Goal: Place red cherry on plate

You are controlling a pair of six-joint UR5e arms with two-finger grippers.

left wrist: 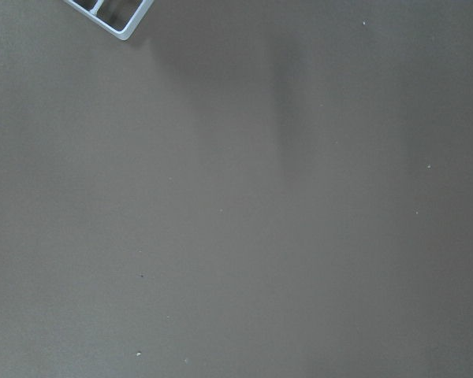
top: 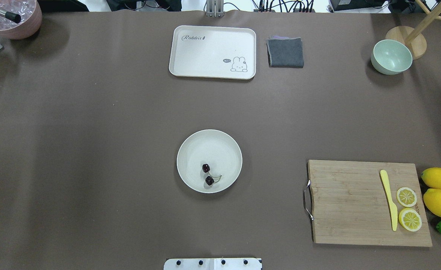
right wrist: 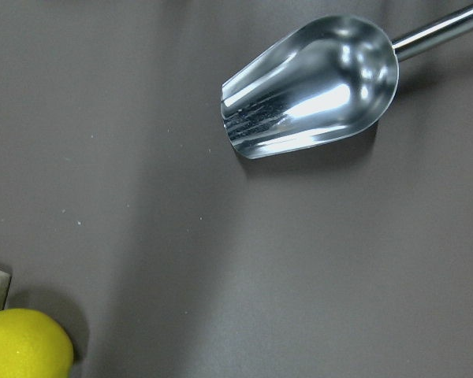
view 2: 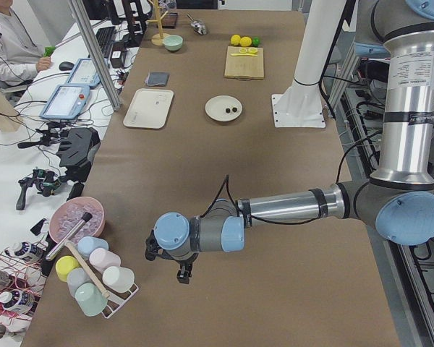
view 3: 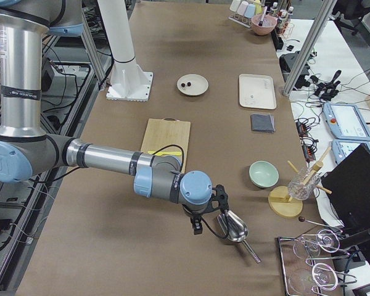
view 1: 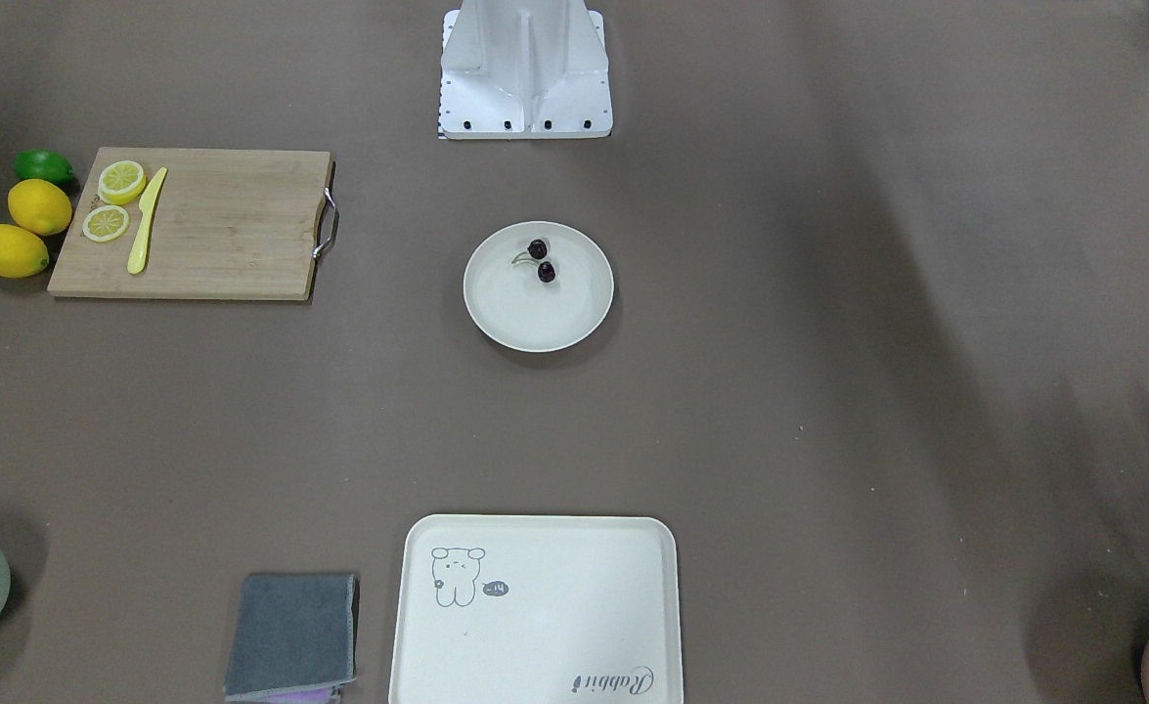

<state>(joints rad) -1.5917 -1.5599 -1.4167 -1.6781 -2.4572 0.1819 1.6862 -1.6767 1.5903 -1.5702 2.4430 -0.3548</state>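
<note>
The red cherry point(view 1: 541, 260) point(top: 208, 174), a pair of dark glossy fruits joined by green stems, lies inside the round off-white plate point(view 1: 510, 318) point(top: 222, 144) at mid-table, on the side nearer the robot base. Both arms are far from it. The left gripper point(view 2: 179, 272) hangs over bare table at the left end, seen only in the exterior left view. Only the exterior right view shows the right gripper point(view 3: 199, 226), which hovers at the right end beside a metal scoop point(view 3: 233, 227) point(right wrist: 315, 85). Both grippers are open.
A wooden cutting board point(top: 355, 202) holds a yellow knife point(top: 390, 198) and two lemon slices, with two lemons point(top: 438, 191) and a lime beside it. A cream tray point(top: 212, 51), grey cloth point(top: 285, 52), green bowl point(top: 391, 57) and pink bowl point(top: 12, 17) line the far edge.
</note>
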